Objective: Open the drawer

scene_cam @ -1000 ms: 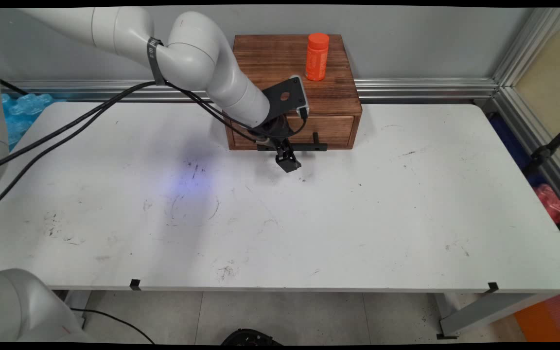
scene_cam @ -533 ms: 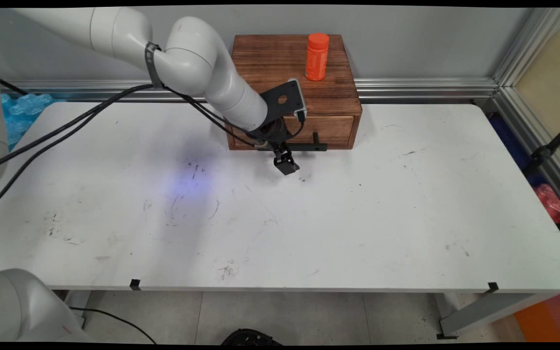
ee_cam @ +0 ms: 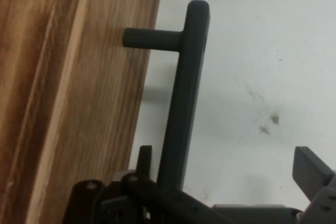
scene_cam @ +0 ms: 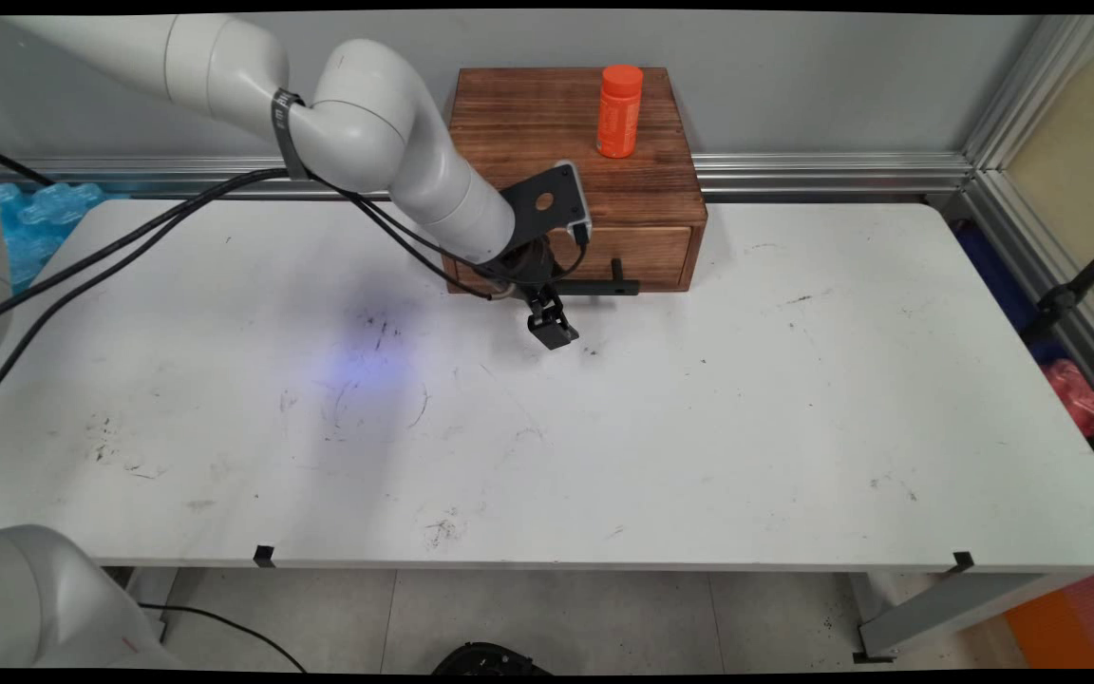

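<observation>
Black and rigid, the straight metal bar handle [ee_cam: 184, 103] stands off the drawer front of the brown wooden box [scene_cam: 566, 123] at the far side of the white table [scene_cam: 699, 427], with an orange plastic bottle [scene_cam: 619, 110] upright on the box top. My gripper [scene_cam: 552, 331] sits low at that handle, fingers [ee_cam: 310, 169] spread wide, one either side of the bar and holding nothing. I judge the bar stiff, smooth and possibly slippery, best taken across its straight run, clear of the posts.

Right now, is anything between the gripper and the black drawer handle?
Nothing visible. In the hand view the handle already runs up between the gripper's open fingers, with bare table on one side and the wooden drawer front on the other.
</observation>
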Robot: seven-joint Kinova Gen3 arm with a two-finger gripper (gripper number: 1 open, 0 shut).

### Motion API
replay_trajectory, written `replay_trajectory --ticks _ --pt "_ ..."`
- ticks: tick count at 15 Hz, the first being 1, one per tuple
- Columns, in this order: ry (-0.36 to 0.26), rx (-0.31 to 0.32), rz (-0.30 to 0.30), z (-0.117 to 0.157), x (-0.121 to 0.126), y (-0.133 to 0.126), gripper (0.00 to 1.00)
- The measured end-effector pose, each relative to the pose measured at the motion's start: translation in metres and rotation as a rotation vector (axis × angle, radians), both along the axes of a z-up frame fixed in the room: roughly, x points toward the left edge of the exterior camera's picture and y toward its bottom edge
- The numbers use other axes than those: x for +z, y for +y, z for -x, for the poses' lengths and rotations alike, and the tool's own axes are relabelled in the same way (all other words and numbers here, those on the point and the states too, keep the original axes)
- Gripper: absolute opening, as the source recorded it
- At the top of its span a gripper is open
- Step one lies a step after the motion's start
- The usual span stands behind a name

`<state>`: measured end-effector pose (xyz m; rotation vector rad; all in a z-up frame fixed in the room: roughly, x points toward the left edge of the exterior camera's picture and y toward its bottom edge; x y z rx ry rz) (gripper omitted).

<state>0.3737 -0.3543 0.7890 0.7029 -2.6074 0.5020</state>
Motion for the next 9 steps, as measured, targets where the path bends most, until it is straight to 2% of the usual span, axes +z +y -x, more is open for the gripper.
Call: replay_trajectory --ticks 9 --pt "0.003 -0.005 -0.015 -0.0015 -0.0005 0.0086 1.00"
